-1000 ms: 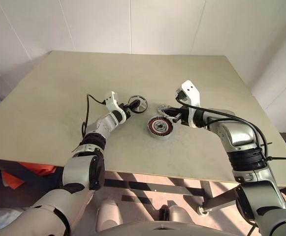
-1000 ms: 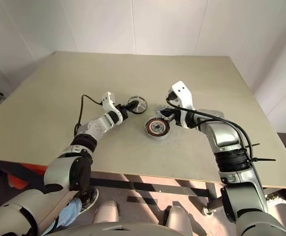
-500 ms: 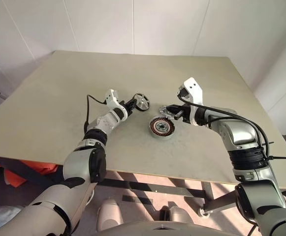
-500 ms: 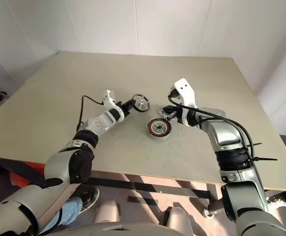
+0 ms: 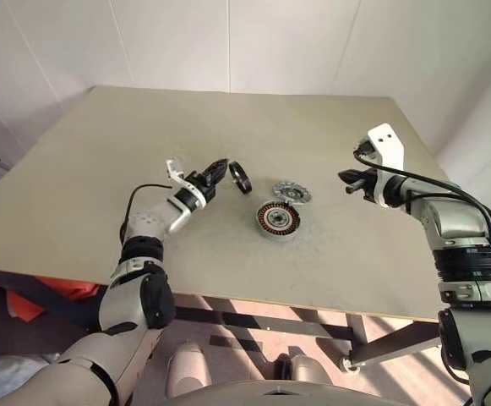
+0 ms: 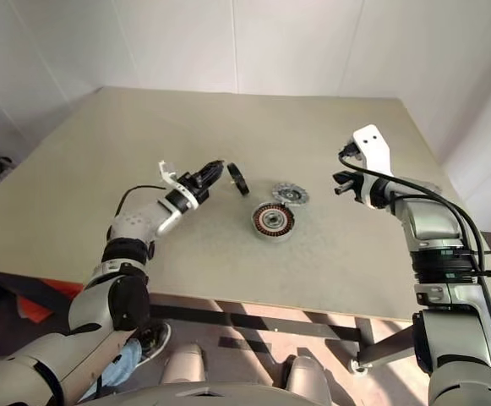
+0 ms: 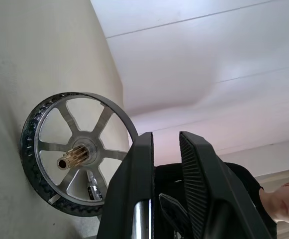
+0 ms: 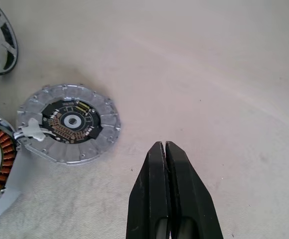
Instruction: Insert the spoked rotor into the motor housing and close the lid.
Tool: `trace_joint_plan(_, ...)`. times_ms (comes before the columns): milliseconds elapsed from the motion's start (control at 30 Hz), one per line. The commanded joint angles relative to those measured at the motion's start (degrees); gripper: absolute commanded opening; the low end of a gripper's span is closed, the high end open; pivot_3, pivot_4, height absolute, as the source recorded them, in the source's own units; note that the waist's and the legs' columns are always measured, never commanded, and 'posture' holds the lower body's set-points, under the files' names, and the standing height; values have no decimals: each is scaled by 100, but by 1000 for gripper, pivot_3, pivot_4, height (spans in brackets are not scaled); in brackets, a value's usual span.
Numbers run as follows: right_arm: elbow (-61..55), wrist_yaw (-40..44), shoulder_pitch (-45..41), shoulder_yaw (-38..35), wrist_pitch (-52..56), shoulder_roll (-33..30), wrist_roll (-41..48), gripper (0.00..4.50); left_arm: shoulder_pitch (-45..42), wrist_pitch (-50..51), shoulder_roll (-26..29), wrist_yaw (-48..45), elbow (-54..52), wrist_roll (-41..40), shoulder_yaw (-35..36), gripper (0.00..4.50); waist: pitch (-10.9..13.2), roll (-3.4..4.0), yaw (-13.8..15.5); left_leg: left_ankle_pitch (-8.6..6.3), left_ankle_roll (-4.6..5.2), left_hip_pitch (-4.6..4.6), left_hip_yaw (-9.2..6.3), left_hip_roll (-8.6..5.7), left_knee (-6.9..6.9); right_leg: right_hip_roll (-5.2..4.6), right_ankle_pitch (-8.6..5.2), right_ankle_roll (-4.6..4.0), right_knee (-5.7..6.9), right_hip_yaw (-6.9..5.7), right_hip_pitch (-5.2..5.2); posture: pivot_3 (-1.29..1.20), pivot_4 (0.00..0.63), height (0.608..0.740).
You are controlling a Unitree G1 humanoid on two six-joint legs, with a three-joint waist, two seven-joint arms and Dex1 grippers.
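My left tool (image 5: 220, 168) holds nothing, its fingers partly shut beside the small spoked rotor (image 5: 240, 177), a silver wheel with a thin black rim and a brass hub. The rotor is on edge on the pale beige desk (image 5: 84, 161), its spoked face turned toward the wrist camera. My right tool (image 5: 349, 180) hangs over the right part of the desk with its two black fingers (image 8: 156, 184) pressed together, gripping nothing. The round silver motor housing (image 5: 276, 218), with its ring of copper windings around a dark centre, lies flat near the middle of the desk. The flat grey metal lid (image 5: 291, 192), a disc with a dark circuit-patterned centre, lies just beside the housing on its far side. The rotor is up and to the left of both.
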Motion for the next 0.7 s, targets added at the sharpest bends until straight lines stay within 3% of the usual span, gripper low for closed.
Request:
trace_joint_plan(33,-77,-41,-53,-175,-151,-30,12,0,80,295,-76,100,-439,-301,-2,871,0,0,-1,-5,9,0,0,0,0,0,0,0,0,0,0,0,0,740)
trace_joint_plan(700,-253,-40,-177,-85,-17,353,216,0,374,-380,-310,498,-549,47,-483,871,0,0,-11,-9,16,-2,0,0,1,0,0,1,-3,0,0,0,0,740)
